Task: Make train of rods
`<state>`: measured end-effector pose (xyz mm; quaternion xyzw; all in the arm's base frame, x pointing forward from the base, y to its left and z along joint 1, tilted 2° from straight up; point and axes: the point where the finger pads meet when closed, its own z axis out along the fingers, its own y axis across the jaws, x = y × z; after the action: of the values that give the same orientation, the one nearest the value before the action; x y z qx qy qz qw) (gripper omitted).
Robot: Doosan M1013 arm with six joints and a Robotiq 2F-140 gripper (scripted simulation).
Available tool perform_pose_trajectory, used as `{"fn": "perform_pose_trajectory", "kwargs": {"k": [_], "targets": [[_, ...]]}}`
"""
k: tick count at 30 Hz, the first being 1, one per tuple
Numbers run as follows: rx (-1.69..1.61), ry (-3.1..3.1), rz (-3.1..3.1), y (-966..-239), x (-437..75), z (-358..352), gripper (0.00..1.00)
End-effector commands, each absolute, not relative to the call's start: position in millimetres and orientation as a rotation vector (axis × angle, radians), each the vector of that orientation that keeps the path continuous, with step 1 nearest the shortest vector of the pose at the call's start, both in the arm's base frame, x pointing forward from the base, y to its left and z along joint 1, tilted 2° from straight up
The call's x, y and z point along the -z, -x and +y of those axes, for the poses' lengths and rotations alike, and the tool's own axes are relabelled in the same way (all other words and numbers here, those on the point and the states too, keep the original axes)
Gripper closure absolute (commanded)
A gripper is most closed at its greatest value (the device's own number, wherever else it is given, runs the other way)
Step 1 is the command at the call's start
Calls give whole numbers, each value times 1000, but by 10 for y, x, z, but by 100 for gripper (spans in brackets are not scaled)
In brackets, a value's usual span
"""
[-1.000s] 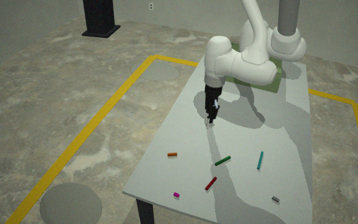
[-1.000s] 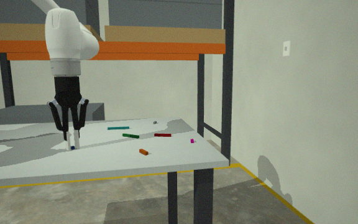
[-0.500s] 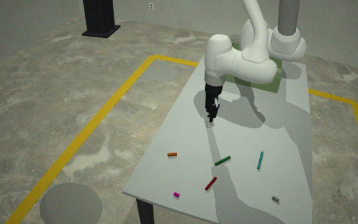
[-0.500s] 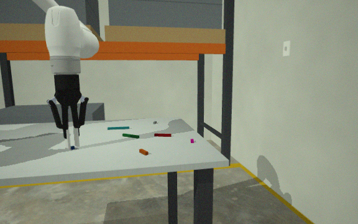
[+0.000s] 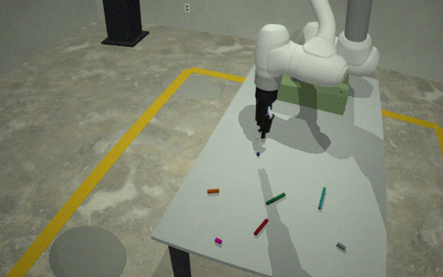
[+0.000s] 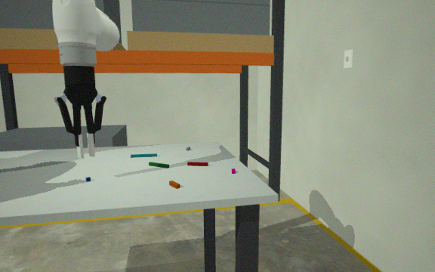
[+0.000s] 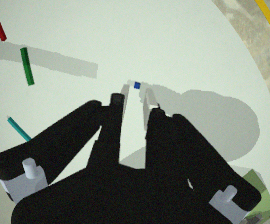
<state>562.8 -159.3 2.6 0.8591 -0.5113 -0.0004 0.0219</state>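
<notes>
The top view looks down steeply from high beyond the table's near end toward the arm, the exterior view faces across it from low at one side, and the wrist view peers down close between the fingers, all three sharing the tabletop's scattered rods.
</notes>
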Motion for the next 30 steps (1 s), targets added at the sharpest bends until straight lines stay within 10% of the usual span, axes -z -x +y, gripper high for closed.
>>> {"fn": "perform_pose_trajectory", "kwargs": {"k": [1,9,10,30], "targets": [[1,-2662,-1584,-5631,-113,-1590,77],[1,-2662,-1584,-5634,-232,-1586,77],[1,-2662,-1584,-5634,-232,-1586,0],[1,-2662,-1585,-5638,-233,-1586,0]]}}
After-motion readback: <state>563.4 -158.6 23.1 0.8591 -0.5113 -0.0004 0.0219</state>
